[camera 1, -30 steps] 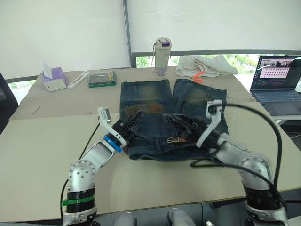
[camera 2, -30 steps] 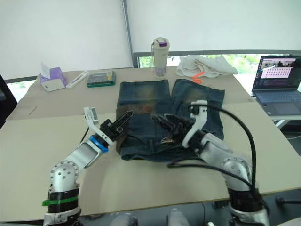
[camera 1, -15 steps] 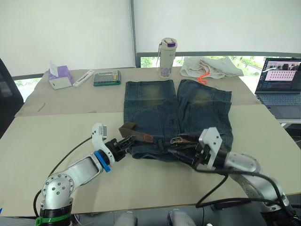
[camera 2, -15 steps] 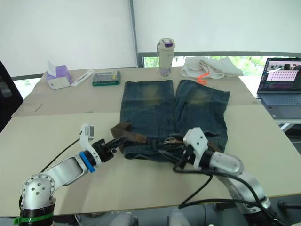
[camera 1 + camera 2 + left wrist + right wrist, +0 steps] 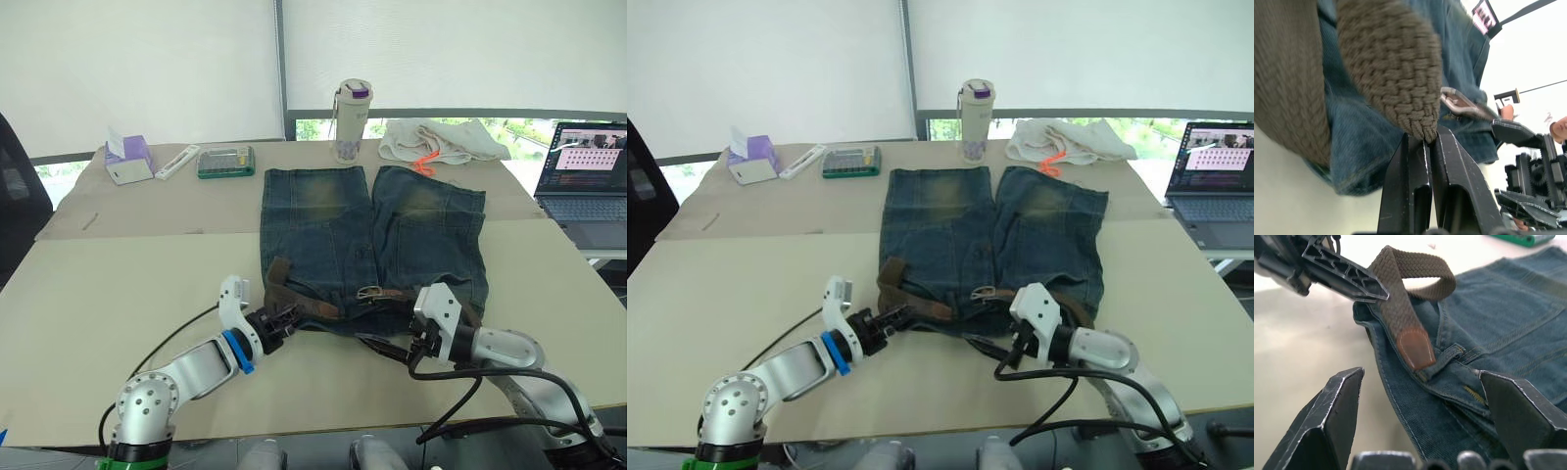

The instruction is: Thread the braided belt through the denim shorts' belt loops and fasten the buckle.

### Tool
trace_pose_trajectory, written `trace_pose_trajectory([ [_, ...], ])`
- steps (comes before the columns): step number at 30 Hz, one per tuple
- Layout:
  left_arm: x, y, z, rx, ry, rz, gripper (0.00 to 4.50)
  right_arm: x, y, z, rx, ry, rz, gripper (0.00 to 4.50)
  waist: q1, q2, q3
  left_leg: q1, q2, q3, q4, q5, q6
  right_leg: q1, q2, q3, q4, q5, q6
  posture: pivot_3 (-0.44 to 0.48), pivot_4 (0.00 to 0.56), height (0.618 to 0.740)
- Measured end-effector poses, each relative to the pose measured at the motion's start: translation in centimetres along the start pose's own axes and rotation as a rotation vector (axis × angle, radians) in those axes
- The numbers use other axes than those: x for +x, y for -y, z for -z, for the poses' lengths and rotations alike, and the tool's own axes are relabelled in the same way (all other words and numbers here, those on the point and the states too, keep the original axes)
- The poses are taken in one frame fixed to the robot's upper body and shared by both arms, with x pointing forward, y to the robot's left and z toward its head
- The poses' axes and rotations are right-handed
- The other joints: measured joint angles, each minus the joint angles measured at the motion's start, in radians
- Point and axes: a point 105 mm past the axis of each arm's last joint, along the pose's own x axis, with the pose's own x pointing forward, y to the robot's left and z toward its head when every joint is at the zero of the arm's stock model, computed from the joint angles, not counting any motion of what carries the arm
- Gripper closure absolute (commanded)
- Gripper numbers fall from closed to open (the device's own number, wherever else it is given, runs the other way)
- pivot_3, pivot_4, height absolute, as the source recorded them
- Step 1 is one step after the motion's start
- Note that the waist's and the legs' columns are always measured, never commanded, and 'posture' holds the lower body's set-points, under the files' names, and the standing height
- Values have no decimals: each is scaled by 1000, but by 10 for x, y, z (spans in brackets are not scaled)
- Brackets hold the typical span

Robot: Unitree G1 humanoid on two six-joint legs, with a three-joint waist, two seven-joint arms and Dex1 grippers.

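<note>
Blue denim shorts (image 5: 372,245) with faded tan patches lie flat on the pale bench (image 5: 98,294), waistband toward the robot and legs pointing away. A dark-brown braided belt (image 5: 294,299) runs along the waistband; its loose end curls up in a loop at the robot's left corner of the shorts. The silver buckle (image 5: 370,292) lies on the waistband near the middle, unfastened. In the right wrist view the belt's leather-tipped end (image 5: 1415,348) rests against a belt loop (image 5: 1444,360) on the waistband.

The left hand (image 5: 284,318) is at the left corner of the waistband, its black fingers (image 5: 1415,166) drawn narrow and pinching the braided belt, as the left wrist view shows. The right hand (image 5: 387,345) sits low on the bench just in front of the waistband, near the buckle; its two fingers (image 5: 1327,421) stand wide apart with nothing between them, the shorts' edge lying beyond.

At the far side of the bench stand a bottle with a purple lid (image 5: 350,121), a crumpled white cloth (image 5: 441,140) with something orange on it, a green box (image 5: 225,162), a white stick-like item (image 5: 176,162) and a tissue box (image 5: 127,162). A laptop (image 5: 588,181), open, sits off to the robot's right.
</note>
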Motion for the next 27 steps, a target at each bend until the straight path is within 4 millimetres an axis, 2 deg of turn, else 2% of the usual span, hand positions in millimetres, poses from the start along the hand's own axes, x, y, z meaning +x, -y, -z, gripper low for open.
trace_pose_trajectory([
  [12, 13, -14, 6, 55, 54, -70, 4500, -7, 1, 0, 12, -24, 17, 323, 8, 0, 0, 0, 0, 0, 0, 0, 0, 1, 0, 0, -2, 0, 0, 0, 150, 740],
  [19, 10, -18, 2, 56, 99, -104, 4500, -10, 1, 3, 25, -42, 23, 323, 4, 0, 0, 0, 0, 0, 0, 0, 0, 1, 1, 0, -2, 0, 0, 0, 150, 740],
  [27, 7, -17, -23, 80, 203, -137, 4500, -6, 1, 0, 30, -24, 25, 323, 4, 0, 0, 0, 0, 0, 0, 0, 0, 1, 0, 0, -2, 0, 0, 0, 150, 740],
])
